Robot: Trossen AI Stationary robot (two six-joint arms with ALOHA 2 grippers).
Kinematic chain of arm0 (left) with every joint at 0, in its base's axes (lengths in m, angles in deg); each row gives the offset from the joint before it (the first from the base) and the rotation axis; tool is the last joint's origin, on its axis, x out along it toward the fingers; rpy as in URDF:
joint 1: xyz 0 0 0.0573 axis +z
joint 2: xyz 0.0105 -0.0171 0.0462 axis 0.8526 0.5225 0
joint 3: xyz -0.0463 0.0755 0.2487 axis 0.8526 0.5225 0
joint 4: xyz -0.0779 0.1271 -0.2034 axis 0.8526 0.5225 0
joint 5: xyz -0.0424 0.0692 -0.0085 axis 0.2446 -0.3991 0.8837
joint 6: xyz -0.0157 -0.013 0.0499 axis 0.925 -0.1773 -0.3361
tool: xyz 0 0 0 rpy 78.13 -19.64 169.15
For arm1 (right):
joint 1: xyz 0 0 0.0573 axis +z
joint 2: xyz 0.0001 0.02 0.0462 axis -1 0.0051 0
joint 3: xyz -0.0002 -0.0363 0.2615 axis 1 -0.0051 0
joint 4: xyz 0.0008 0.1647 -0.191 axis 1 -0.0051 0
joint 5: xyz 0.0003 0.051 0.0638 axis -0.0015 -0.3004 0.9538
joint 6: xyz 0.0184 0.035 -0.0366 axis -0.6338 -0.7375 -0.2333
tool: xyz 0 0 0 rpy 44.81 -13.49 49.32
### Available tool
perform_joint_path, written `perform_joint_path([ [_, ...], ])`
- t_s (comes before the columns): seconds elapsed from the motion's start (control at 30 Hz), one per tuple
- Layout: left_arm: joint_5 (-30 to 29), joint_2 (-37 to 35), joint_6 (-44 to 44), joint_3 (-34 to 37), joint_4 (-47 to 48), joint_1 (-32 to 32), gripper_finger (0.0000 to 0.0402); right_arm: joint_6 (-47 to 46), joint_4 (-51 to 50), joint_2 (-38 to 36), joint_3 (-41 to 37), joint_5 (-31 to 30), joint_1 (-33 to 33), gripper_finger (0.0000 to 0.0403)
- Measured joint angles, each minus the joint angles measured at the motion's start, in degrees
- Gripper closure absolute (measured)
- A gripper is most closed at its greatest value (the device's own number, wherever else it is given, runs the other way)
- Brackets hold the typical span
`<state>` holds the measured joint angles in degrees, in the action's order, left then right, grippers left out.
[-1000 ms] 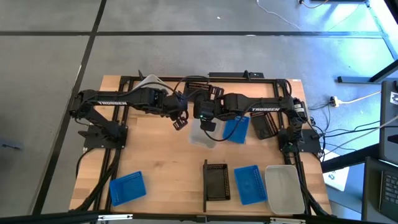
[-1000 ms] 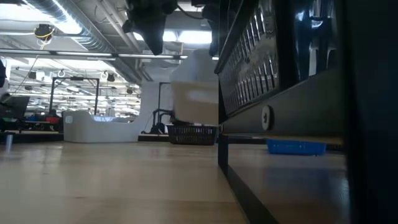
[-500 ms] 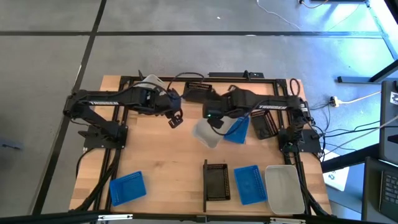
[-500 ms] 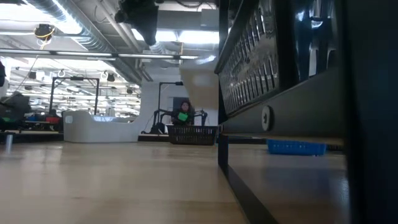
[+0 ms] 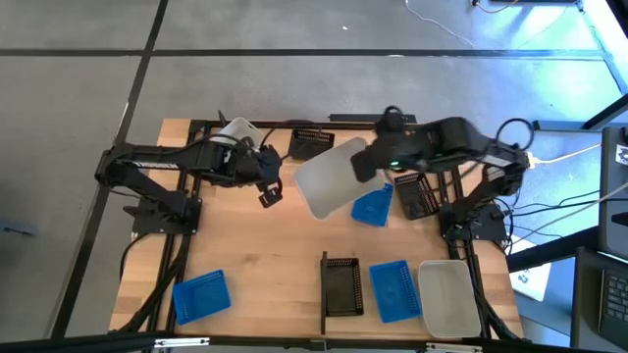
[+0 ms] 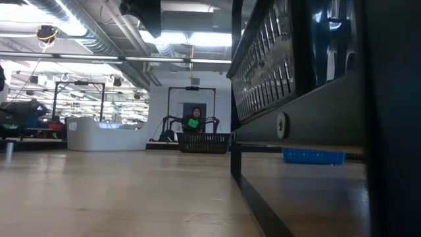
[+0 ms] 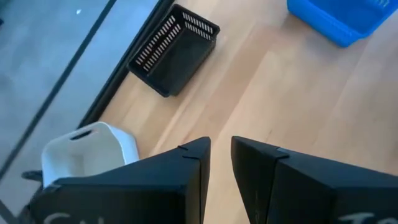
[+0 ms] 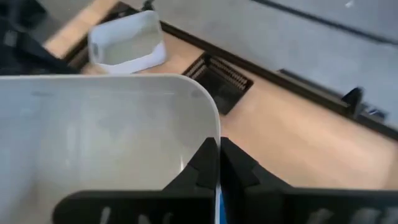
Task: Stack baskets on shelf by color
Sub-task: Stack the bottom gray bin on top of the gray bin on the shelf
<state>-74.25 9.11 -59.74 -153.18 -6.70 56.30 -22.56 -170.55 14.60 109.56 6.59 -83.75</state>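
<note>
Your right gripper (image 8: 217, 163) is clamped on the rim of a white basket (image 5: 332, 176), lifted clear above the worktop (image 5: 265, 255) with the arm bent back toward its base at the right rear. Your left gripper (image 5: 268, 192) hangs over the worktop's left rear, arm stretched inward, fingers (image 7: 186, 180) slightly apart and holding nothing. A black basket (image 7: 174, 50) sits just ahead of it.

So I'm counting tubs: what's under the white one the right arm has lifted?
A blue tub shows partly beneath the raised white tub; the table under the rest is covered.
</note>
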Motion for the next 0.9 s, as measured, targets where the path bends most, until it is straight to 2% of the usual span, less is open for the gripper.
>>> perform_joint_path([
  [0.23,-0.89,-0.11,-3.05,0.00,0.09,-1.20,0.0345,-8.46,0.10,-7.56,-3.10,7.13,1.71,0.0403],
  [0.43,-1.00,-0.58,-5.91,0.00,0.16,-1.31,0.0345,-17.89,-0.09,-15.24,-12.84,13.88,5.77,0.0403],
  [0.6,-0.98,-0.95,-6.02,0.00,0.35,-1.31,0.0345,-28.46,0.00,-20.22,-21.21,23.64,8.93,0.0403],
  [0.83,-0.97,-0.94,-6.02,0.00,0.35,-1.31,0.0345,-43.76,0.07,-25.13,-29.46,32.90,12.02,0.0403],
  [0.9,-0.94,-0.94,-6.02,0.00,0.35,-1.31,0.0345,-47.65,0.06,-26.11,-31.08,38.41,12.84,0.0403],
])
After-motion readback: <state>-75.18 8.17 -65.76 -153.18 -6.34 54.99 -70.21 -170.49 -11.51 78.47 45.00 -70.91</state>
